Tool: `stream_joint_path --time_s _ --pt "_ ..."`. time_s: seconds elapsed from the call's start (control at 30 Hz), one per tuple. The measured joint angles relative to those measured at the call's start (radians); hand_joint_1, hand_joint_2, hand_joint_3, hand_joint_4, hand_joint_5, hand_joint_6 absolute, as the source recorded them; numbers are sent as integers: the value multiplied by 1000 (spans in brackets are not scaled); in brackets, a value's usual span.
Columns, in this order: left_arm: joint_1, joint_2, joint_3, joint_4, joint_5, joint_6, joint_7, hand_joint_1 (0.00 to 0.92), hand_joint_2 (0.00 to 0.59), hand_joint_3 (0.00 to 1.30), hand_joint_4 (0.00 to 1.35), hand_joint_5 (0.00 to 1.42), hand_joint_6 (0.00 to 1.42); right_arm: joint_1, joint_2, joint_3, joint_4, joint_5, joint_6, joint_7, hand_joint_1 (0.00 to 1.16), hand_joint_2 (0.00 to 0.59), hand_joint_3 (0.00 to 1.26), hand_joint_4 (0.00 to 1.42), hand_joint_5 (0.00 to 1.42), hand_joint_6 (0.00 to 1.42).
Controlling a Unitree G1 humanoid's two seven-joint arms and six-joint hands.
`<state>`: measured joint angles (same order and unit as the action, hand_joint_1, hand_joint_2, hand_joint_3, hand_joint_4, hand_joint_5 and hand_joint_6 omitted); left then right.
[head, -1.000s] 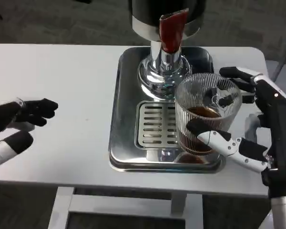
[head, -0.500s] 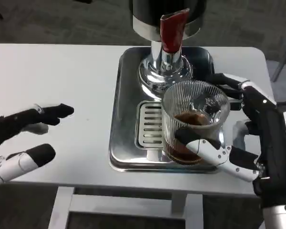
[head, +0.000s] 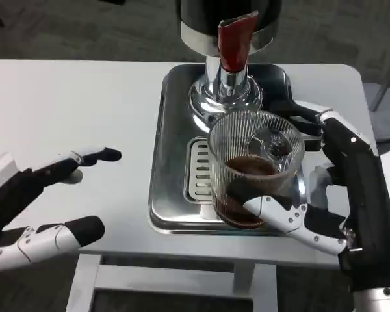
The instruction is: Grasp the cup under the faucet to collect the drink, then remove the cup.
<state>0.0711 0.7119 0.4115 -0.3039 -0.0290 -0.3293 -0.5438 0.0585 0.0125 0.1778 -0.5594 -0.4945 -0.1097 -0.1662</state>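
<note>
Item one: I log one cup point(head: 255, 166), clear ribbed plastic, long axis near vertical with the open mouth facing up and leaning slightly toward my camera; dark drink fills the lower part. It sits in front of and below the single red faucet point(head: 234, 40), over the slotted grille point(head: 201, 170) of the drip tray point(head: 169, 146). Whether its base touches the tray I cannot tell. Item two: my right hand point(head: 331, 188) is clamped on the cup, one white and black finger crossing its near side low down, dark fingers wrapping the far right side by the rim. Item three: my left hand point(head: 42, 198) hovers at the left, well apart from the tray, holding nothing, with its fingers spread and pointing toward the tray. Item four: one drink dispenser point(head: 226, 55), dark body on a chrome pedestal, standing at the back of the one steel tray. Item five: one white worktop point(head: 78, 104) carrying the tray. Markings: I can read no brand, label or writing on any piece.
</note>
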Motion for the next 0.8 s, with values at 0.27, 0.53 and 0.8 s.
stream_joint_path --time_s 0.27,0.53,0.8 --pt "4 -4 0 -5 0 1 1 0 55 205 97 122 244 6 15 26 12 -49 -31 -55 911 197 1082 1258 1424 1424" --pt "9 -4 0 -10 0 2 1 0 60 197 94 118 244 5 18 31 78 -71 -67 -114 911 197 1083 1262 1424 1424" --pt "8 -4 0 -21 1 7 0 0 62 195 96 123 255 -3 26 48 135 -90 -89 -161 907 205 1083 1262 1424 1424"
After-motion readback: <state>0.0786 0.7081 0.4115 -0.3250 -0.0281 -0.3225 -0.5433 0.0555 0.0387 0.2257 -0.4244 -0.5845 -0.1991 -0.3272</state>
